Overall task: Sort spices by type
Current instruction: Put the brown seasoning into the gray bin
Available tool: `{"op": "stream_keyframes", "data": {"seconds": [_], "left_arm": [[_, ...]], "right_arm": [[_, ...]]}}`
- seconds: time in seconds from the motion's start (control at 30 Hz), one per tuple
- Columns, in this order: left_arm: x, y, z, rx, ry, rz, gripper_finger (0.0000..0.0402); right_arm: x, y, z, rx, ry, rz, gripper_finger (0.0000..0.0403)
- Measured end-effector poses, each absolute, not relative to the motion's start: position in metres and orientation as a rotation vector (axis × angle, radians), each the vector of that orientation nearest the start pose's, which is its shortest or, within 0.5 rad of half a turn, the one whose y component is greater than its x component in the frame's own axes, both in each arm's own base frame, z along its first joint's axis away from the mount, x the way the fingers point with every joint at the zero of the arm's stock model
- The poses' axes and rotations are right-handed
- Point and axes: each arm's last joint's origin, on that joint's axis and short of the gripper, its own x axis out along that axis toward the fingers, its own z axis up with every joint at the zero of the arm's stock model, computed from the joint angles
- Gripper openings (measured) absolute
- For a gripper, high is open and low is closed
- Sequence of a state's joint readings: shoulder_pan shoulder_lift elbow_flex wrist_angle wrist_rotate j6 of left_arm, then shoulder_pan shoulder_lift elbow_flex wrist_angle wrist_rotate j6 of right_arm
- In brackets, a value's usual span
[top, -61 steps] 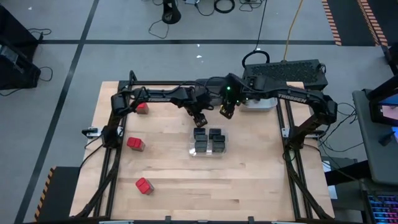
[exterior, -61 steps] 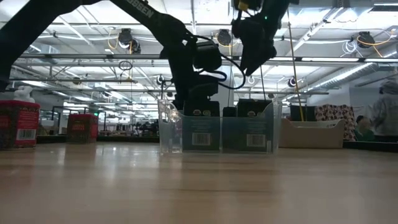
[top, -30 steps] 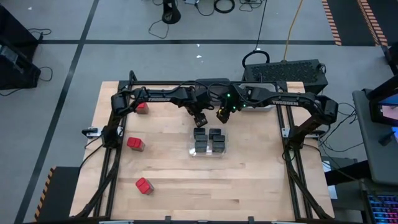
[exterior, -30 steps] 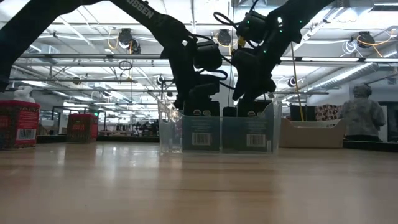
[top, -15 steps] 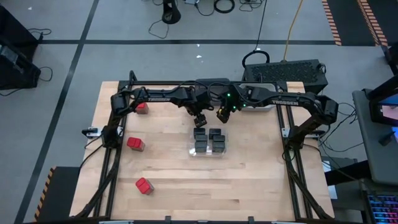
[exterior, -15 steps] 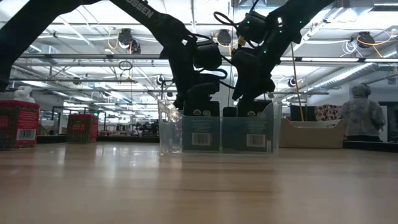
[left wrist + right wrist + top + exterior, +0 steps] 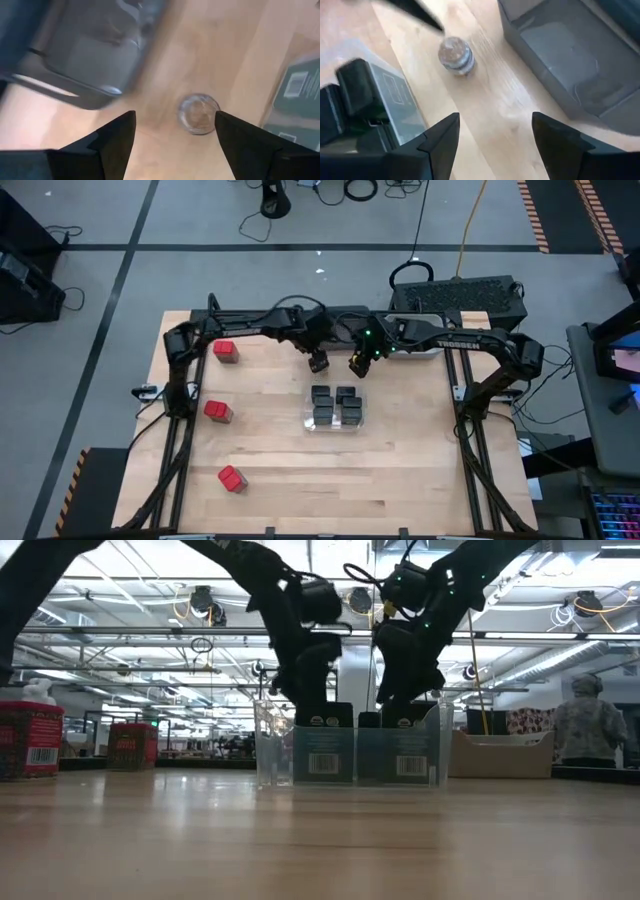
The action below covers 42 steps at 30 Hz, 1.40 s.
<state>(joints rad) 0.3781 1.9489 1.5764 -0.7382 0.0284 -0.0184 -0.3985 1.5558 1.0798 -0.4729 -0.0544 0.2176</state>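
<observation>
A small round tan-lidded jar (image 7: 198, 114) stands upright on the table under my left gripper (image 7: 175, 114), which hovers open above it, pointing steeply down, without touching it. The same jar (image 7: 455, 55) shows ahead of my right gripper (image 7: 495, 116), which is open over bare wood with nothing between its fingers. In the high view my left gripper (image 7: 318, 363) and right gripper (image 7: 358, 365) hang side by side just beyond the clear bin (image 7: 335, 408), which holds several dark boxy spices (image 7: 322, 752). Three red-topped boxes (image 7: 226, 351) (image 7: 218, 411) (image 7: 232, 478) stand on the table's left half.
A light grey bin (image 7: 570, 60) sits at the far right, under the right arm (image 7: 440, 340). A tan bin (image 7: 500, 755) shows at the right in the low view. Bare wood lies toward the near edge. A person (image 7: 585, 730) stands in the room behind.
My left gripper has risen from just behind the clear bin and drawn a little toward the far edge. Its arm has swung back, uncovering the far red-topped box. My right gripper has come down.
</observation>
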Motion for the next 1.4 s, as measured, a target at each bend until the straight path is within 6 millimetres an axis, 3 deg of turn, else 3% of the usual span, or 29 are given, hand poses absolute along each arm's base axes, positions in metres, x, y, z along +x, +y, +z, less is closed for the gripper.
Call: {"op": "stream_keyframes", "data": {"seconds": [0.6, 0.83, 1.03, 1.23, 1.4], "left_arm": [[0.318, 0.171, 0.344, -0.206, 0.721, 0.457, 0.0277], [0.293, 0.172, 0.376, -0.180, 0.594, 0.499, 0.0277], [0.277, 0.179, 0.387, -0.163, 0.564, 0.536, 0.0277], [0.262, 0.184, 0.383, -0.178, 0.483, 0.500, 0.0277], [0.251, 0.184, 0.374, -0.203, 0.451, 0.511, 0.0277]], "right_arm": [[0.297, -0.123, 0.232, 0.438, 0.845, -0.426, 0.0231], [0.300, -0.122, 0.234, 0.474, 0.812, -0.438, 0.0231], [0.308, -0.117, 0.239, 0.499, 0.722, -0.429, 0.0231], [0.318, -0.114, 0.234, 0.591, 0.684, -0.424, 0.0231], [0.339, -0.120, 0.230, 0.642, 0.736, -0.422, 0.0231]]}}
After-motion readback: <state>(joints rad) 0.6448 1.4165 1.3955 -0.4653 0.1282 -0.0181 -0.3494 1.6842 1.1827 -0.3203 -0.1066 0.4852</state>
